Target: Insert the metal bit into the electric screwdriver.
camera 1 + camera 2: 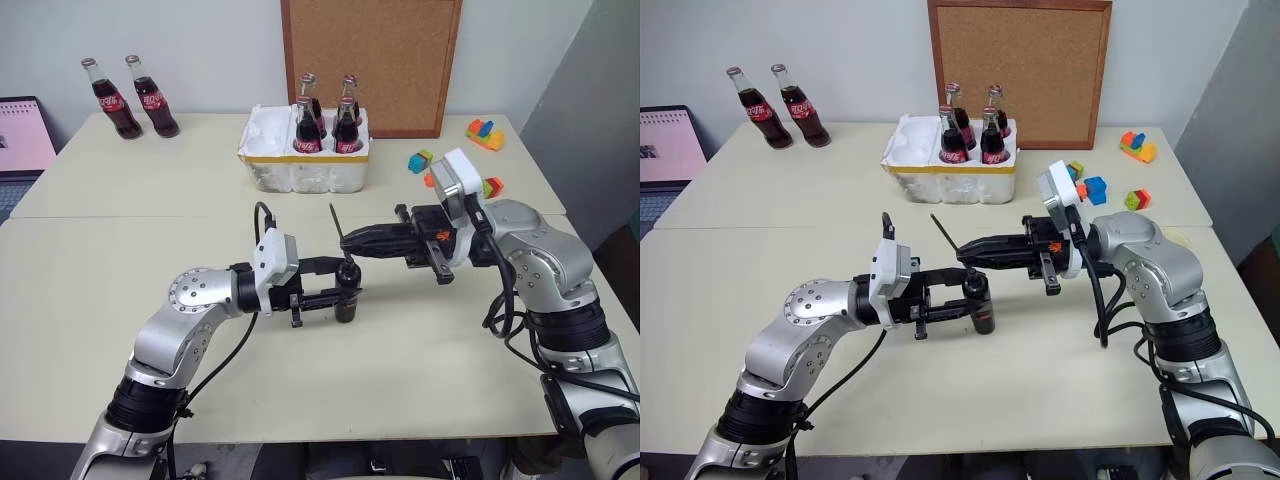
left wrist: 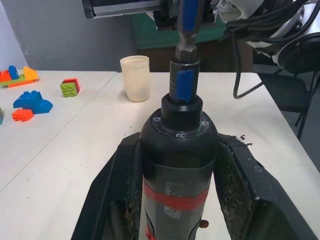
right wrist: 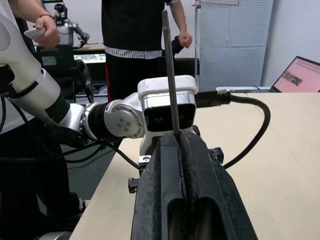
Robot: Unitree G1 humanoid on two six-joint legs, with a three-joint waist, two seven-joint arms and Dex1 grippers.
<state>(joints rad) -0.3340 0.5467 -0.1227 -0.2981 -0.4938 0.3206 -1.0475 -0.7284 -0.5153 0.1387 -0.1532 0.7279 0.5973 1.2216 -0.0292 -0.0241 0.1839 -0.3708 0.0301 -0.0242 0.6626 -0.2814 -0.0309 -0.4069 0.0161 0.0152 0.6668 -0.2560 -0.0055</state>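
The electric screwdriver (image 1: 347, 303), black with a red band (image 2: 172, 198), stands upright above the table, and my left gripper (image 1: 345, 282) is shut on its body. My right gripper (image 1: 347, 240) reaches in from the right, just above it, shut on the metal bit (image 1: 336, 220). The bit's thin rod sticks up and to the left from the shut fingers (image 3: 180, 165). In the left wrist view the bit's thicker lower end (image 2: 186, 47) meets the screwdriver's bluish tip (image 2: 183, 84). I cannot tell how deep it sits.
At the back middle, a white foam box (image 1: 300, 170) holds several cola bottles. Two more bottles (image 1: 130, 95) stand back left, beside a laptop (image 1: 20, 135). A corkboard (image 1: 370, 60) leans on the wall. Toy blocks (image 1: 485, 132) lie back right. A person (image 3: 140, 30) stands beyond the table.
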